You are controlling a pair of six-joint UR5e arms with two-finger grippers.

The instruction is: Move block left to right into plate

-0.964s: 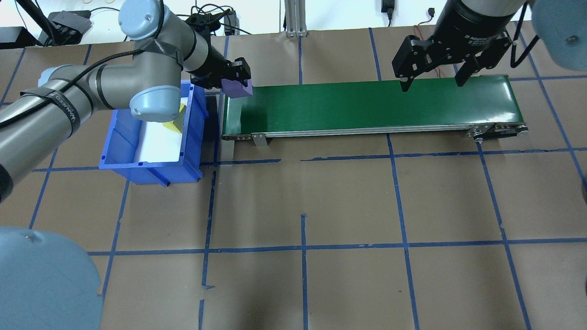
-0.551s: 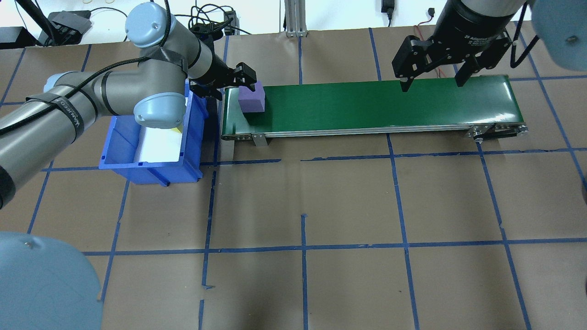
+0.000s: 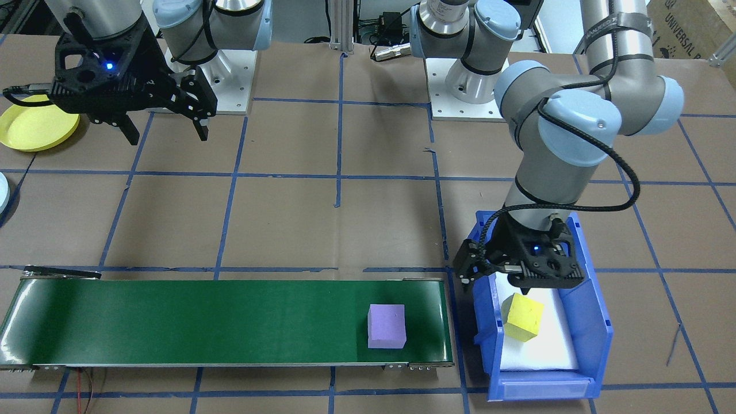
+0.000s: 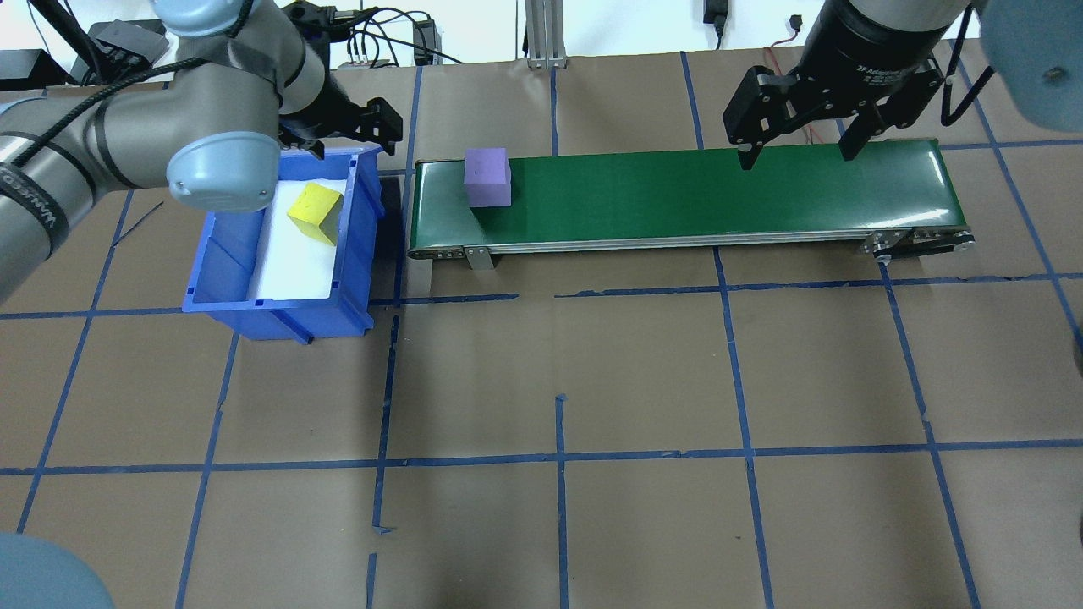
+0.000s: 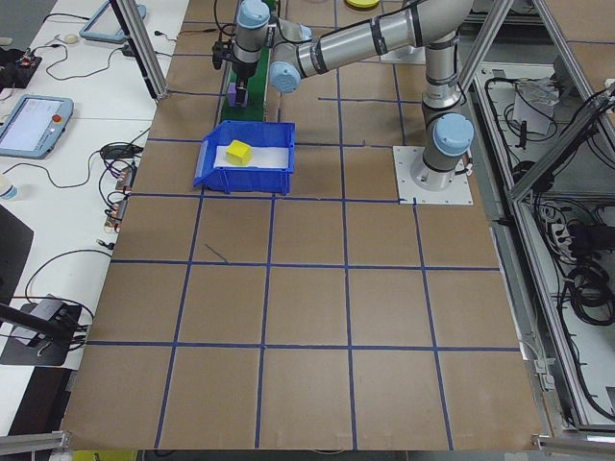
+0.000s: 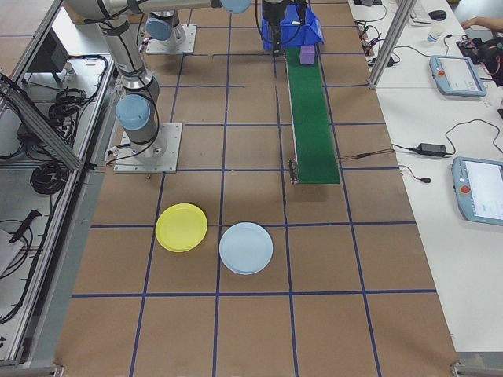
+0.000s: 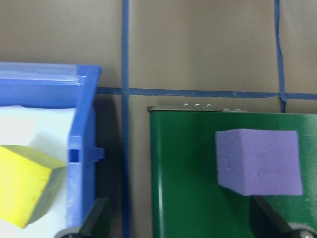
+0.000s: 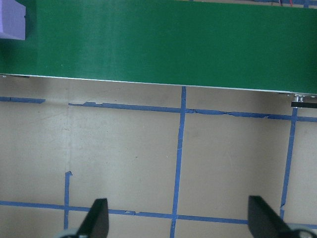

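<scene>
Your purple foam cube [image 4: 487,177] sits free on the long green conveyor belt [image 4: 677,193], near the belt's end beside the blue plastic bin [image 4: 355,254], so the step in hand looks like the transfer along the belt toward the right arm. Your left gripper [image 4: 355,127] hangs over the far rim of the bin with its fingers spread wide and nothing between them; the left wrist view shows both finger tips apart with the cube ahead on the belt, not touching. Your right gripper [image 4: 794,150] hovers over the bare table alongside the belt, fingers wide apart, empty, well apart from the cube. Next move, as a judgement: the cube has to reach the right gripper's end, then you drop over it, close on two flat opposite faces and carry it to the round yellow plastic plate [image 6: 181,227], which lies on the table well apart from the belt, just beside a pale blue plate [image 6: 246,247]. The cube looks soft, matte, square-edged and faintly pitted, lying flat and roughly square to the belt, probably easy to pinch. A yellow foam cube [image 4: 314,213] lies tilted on the white liner in the bin, untouched.
</scene>
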